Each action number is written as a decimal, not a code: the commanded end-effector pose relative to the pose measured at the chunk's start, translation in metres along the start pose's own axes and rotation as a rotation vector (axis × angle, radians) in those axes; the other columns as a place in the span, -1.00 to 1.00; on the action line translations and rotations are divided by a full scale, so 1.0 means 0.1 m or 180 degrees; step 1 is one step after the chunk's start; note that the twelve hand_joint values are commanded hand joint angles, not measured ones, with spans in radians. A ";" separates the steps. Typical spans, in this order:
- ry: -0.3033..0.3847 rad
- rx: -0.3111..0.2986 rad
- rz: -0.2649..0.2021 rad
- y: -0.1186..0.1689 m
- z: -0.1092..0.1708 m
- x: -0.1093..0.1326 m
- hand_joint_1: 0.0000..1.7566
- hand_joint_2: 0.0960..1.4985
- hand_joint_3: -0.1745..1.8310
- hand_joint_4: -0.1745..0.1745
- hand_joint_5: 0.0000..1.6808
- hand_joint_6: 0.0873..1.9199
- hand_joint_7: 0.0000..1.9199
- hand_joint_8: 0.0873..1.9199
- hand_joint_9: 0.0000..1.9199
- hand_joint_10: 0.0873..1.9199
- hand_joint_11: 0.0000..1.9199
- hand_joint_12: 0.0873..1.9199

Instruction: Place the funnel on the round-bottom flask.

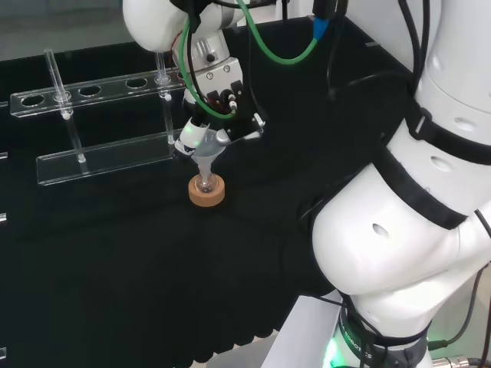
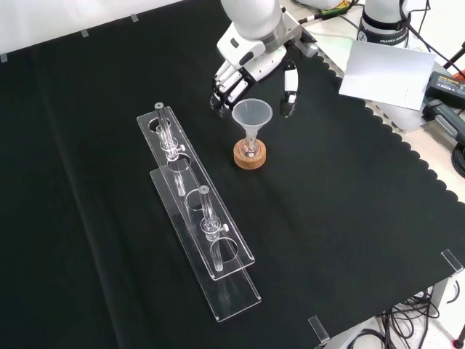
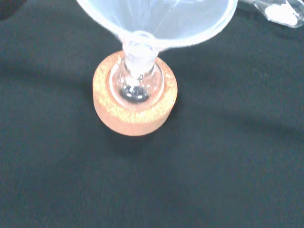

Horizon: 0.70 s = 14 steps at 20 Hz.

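My robot hand (image 2: 254, 69) hangs over the worktop (image 2: 349, 218) with its fingers (image 2: 224, 81) and thumb (image 2: 289, 91) spread, gripping nothing. Just below, between them and apart from both, the clear funnel (image 2: 251, 116) stands upright with its stem in the neck of the round-bottom flask (image 3: 137, 85), which rests in a cork ring (image 2: 249, 155). Farther off stands a clear test-tube rack (image 2: 196, 211) holding glass tubes.
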State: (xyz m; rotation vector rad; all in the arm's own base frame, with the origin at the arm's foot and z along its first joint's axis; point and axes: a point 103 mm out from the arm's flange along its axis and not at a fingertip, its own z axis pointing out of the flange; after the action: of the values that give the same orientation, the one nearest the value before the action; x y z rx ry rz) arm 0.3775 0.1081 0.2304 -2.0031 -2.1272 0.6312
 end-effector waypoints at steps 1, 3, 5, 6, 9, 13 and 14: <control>0.0062 -0.0275 0.0014 -0.17 -0.32 -0.13 -0.37 -0.19 -0.61 -0.29 -0.74 -1.00 -1.00 -0.65 -0.85 -0.19 -0.72 0.52; 0.0076 -0.0310 0.0048 -0.20 -0.38 -0.19 -0.37 -0.18 -0.62 -0.29 -0.74 -1.00 -1.00 -0.63 -0.84 -0.20 -0.72 0.52; 0.0074 -0.0345 0.0089 -0.22 -0.43 -0.24 -0.35 -0.17 -0.63 -0.30 -0.73 -1.00 -1.00 -0.57 -0.81 -0.22 -0.71 0.51; 0.0075 -0.0360 0.0104 -0.22 -0.45 -0.25 -0.34 -0.16 -0.63 -0.30 -0.73 -1.00 -1.00 -0.53 -0.79 -0.24 -0.71 0.51; 0.0085 -0.0379 0.0140 -0.26 -0.48 -0.39 -0.32 -0.14 -0.63 -0.32 -0.71 -1.00 -1.00 -0.45 -0.76 -0.26 -0.70 0.50; 0.0104 -0.0405 0.0173 -0.26 -0.52 -0.56 -0.30 -0.13 -0.63 -0.32 -0.69 -1.00 -0.98 -0.40 -0.71 -0.27 -0.68 0.49; 0.0107 -0.0406 0.0186 -0.26 -0.53 -0.60 -0.29 -0.13 -0.63 -0.32 -0.68 -1.00 -0.98 -0.39 -0.70 -0.28 -0.68 0.49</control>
State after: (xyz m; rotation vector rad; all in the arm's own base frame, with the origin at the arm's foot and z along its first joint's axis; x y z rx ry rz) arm 0.3789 0.0773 0.2921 -2.1159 -2.1599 0.4816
